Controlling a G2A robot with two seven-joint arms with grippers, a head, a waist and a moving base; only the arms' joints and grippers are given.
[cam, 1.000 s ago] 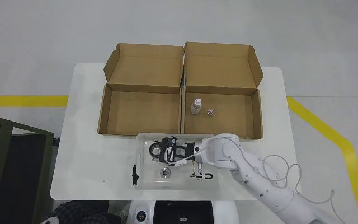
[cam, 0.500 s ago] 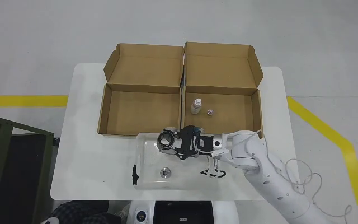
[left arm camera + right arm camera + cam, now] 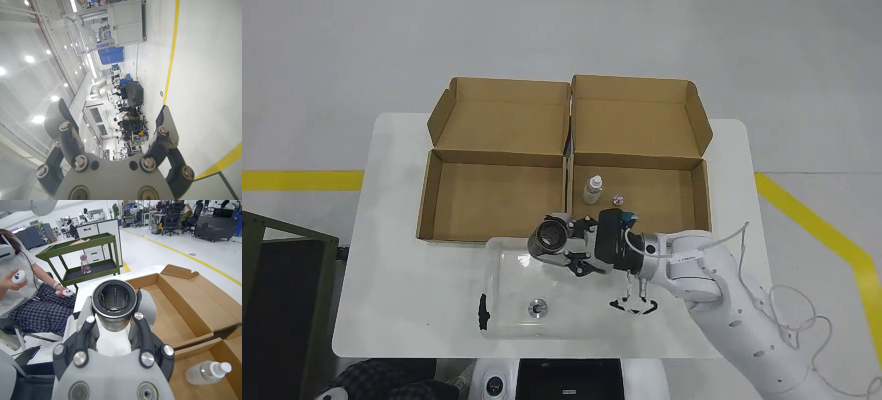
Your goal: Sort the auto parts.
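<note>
Right gripper (image 3: 115, 311) pinches the bearing (image 3: 549, 238) across its round side, above the tray's (image 3: 494, 300) far rim, near the left box's (image 3: 492, 240) front wall; left gripper (image 3: 113, 106) spread, empty. Risk: smooth cylinder may slip or twist in the grip; carried low, it could strike that wall and drop outside.

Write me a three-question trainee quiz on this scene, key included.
1. True or false: the right pincer is shut on the metal bearing.
2. Count: how many items lie in the cardboard box holding the white spray bottle, bottle included?
3. Fill in: the jaws of the left pincer stand ____.
Key: 1 true; 2 two; 3 open.
</note>
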